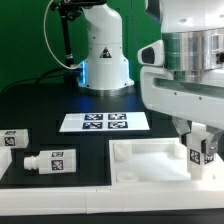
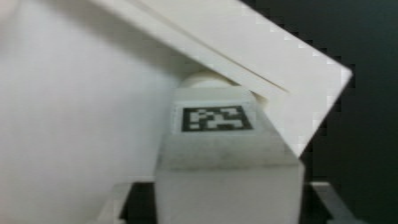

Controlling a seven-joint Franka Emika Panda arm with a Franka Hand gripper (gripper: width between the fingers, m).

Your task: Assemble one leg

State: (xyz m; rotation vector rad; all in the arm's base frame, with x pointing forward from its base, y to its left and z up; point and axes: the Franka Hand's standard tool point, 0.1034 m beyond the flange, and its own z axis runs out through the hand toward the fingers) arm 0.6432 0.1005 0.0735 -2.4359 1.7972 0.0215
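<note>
My gripper [image 1: 201,150] is shut on a white leg [image 1: 200,151] with a black-and-white tag and holds it upright at the corner of the white rimmed top [image 1: 150,160] on the exterior view's right. In the wrist view the leg [image 2: 222,150] fills the middle, its rounded peg end against the top's inner corner [image 2: 267,75], and my fingers [image 2: 338,200] show at either side of it. Two more legs lie on the black table at the exterior view's left, one near the edge [image 1: 16,139] and one beside the top [image 1: 50,160].
The marker board [image 1: 105,122] lies flat on the table behind the top. The robot base [image 1: 103,50] stands at the back, with a black stand [image 1: 62,35] beside it. The black table's front edge runs below the top.
</note>
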